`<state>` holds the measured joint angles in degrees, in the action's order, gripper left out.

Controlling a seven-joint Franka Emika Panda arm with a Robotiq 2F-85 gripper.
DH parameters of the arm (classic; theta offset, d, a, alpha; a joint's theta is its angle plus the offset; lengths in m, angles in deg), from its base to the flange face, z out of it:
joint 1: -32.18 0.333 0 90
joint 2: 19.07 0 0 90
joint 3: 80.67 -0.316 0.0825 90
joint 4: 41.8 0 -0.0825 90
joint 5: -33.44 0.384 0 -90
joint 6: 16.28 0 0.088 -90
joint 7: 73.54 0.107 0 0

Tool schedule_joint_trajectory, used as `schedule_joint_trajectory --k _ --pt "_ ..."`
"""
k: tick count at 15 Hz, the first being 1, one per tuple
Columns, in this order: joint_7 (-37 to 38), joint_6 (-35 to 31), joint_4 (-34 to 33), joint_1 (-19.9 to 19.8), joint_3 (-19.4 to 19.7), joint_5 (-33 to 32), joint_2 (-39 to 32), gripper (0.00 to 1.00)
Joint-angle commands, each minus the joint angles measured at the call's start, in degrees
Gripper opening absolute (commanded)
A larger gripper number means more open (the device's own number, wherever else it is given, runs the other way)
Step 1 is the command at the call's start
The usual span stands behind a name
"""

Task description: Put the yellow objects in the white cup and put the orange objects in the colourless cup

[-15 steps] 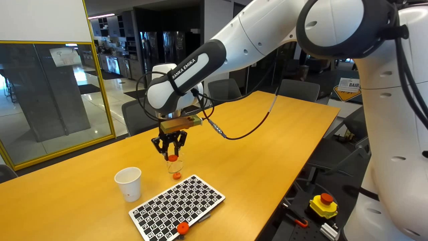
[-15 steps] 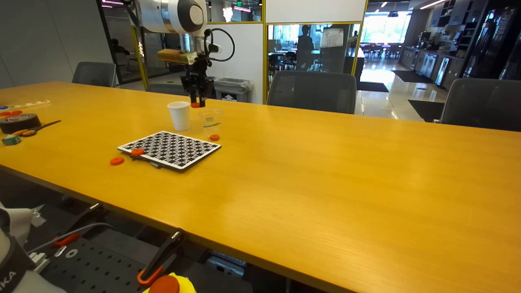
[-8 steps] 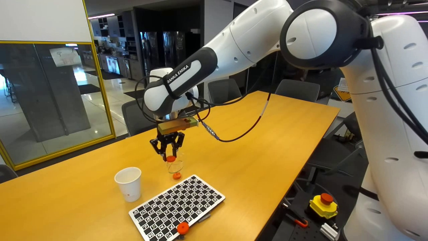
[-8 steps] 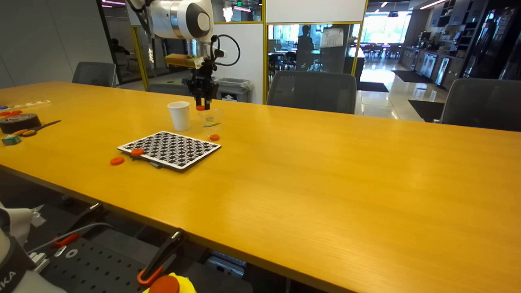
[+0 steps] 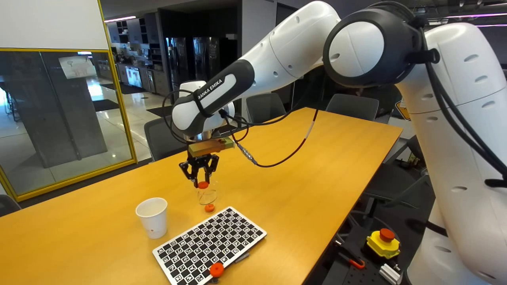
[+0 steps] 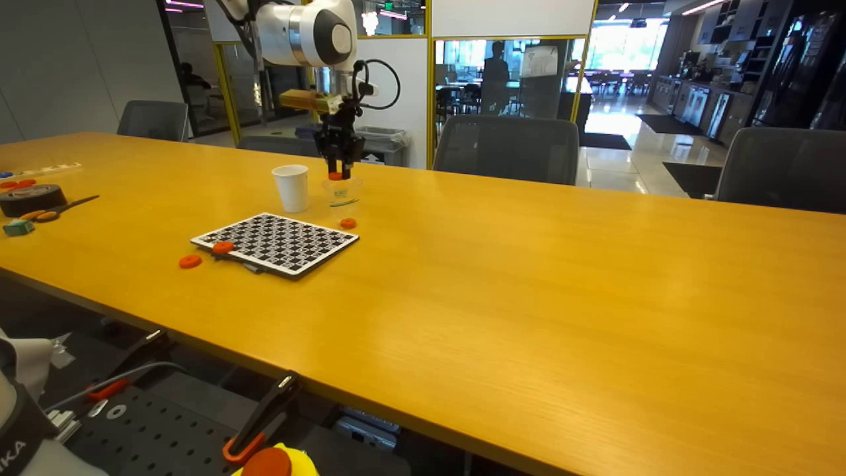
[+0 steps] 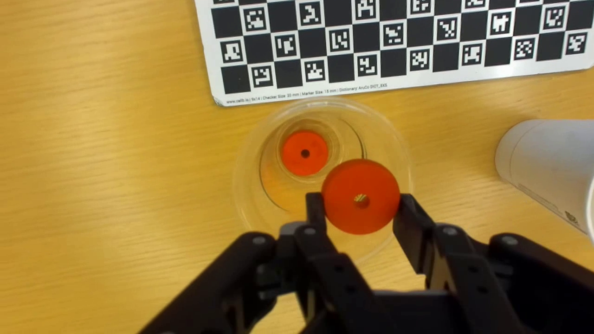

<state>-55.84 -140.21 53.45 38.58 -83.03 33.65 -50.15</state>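
Note:
My gripper is shut on an orange piece, a round disc with a central hole, gripped at its sides. It holds the disc over the mouth of the colourless cup, near the rim level in both exterior views; the gripper points down there. Another orange piece lies at the bottom of that cup. The white cup stands upright beside it, also in the wrist view; its inside is hidden. More orange pieces lie at the board's edge and on the table. A yellow emergency-stop base with a red button is in view.
A checkered board lies close to both cups. Black tape, scissors, a green block and further orange-red pieces lie on the table at the left of an exterior view. Chairs line the table edge.
My gripper has moved with the orange piece from beside the colourless cup to over its mouth, rightward in an exterior view. The cups, board and other pieces have not moved.

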Motion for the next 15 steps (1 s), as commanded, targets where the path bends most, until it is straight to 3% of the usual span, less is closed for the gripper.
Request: schedule_joint_trajectory --k 1,2,4,8,15 --pt "-1.66 2.16 -3.34 -0.41 0.35 1.37 -1.49 0.46" --pt "-1.49 2.29 -3.38 -0.44 0.40 1.35 -1.54 0.68" --pt "-1.14 2.30 -2.76 -0.40 0.53 1.18 -1.07 0.72" --pt "0.91 1.33 2.05 0.61 0.84 0.46 3.20 1.00" --pt "7.56 -1.30 21.17 5.23 -1.41 0.20 17.79 1.00"
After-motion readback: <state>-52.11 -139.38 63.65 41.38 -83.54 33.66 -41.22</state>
